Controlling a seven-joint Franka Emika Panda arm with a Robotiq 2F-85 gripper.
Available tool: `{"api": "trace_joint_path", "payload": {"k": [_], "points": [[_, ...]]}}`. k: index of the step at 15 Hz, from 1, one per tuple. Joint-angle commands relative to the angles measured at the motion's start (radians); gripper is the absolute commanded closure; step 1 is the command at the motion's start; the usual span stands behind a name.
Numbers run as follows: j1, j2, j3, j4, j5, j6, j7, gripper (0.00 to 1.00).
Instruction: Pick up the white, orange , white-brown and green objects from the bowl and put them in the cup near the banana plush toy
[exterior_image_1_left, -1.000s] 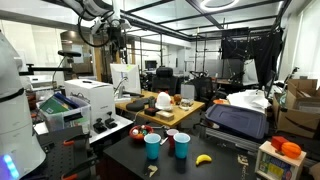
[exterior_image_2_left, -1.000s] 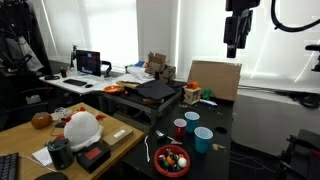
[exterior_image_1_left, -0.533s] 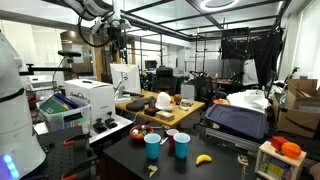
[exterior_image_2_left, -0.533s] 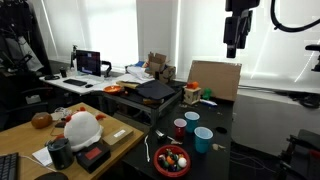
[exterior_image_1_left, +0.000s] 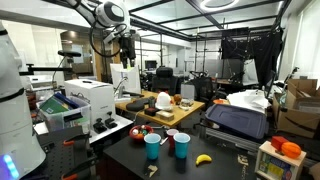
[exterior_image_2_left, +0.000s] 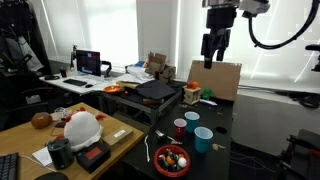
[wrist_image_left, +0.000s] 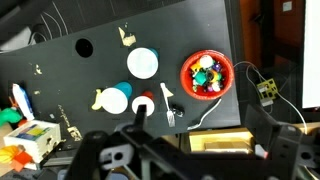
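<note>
In an exterior view the banana plush toy (exterior_image_1_left: 204, 158) is lying nearest the camera on the black table (exterior_image_1_left: 118, 162), just beside a light blue cup (exterior_image_1_left: 181, 146). That closeness is marking this cup out as the one to fill. It is standing upright with its mouth up, ready to take things dropped from above. The other light blue cup (exterior_image_1_left: 152, 147) is standing near it on the side away from the banana. The red cup (exterior_image_1_left: 171, 134) is sitting a little behind, between the two.

Farther back, the red bowl (exterior_image_1_left: 143, 135) is resting well apart from the banana. In the wrist view it is holding a heap of small coloured objects (wrist_image_left: 207, 75), green, white and yellow among them. Which one is the white-brown piece is too small to tell. The bowl is looking well stocked, so I am judging the transfer as not yet begun.

Most remote of all, high overhead, the gripper (exterior_image_1_left: 127, 48) is hanging from the arm (exterior_image_1_left: 100, 12) with its fingers pointing down. The jaws are spread as wide as they go and are gripping nothing. I judge it is already moving sideways and down while the wrist camera is taking in bowl and cups together, with the jaws standing ready for a grasp in the bowl.
</note>
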Motion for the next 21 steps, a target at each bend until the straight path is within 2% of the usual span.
{"api": "trace_joint_path", "payload": {"k": [1,9,13,21], "points": [[0.018,0.146,-0.026,0.057,-0.01,0.081,0.012,0.0],[0.076,0.422,-0.083,0.122,-0.063,0.217,-0.01,0.0],[0.108,0.541,-0.124,0.163,-0.1,0.235,-0.016,0.0],[0.138,0.763,-0.132,0.286,-0.044,0.258,-0.119,0.0]]}}
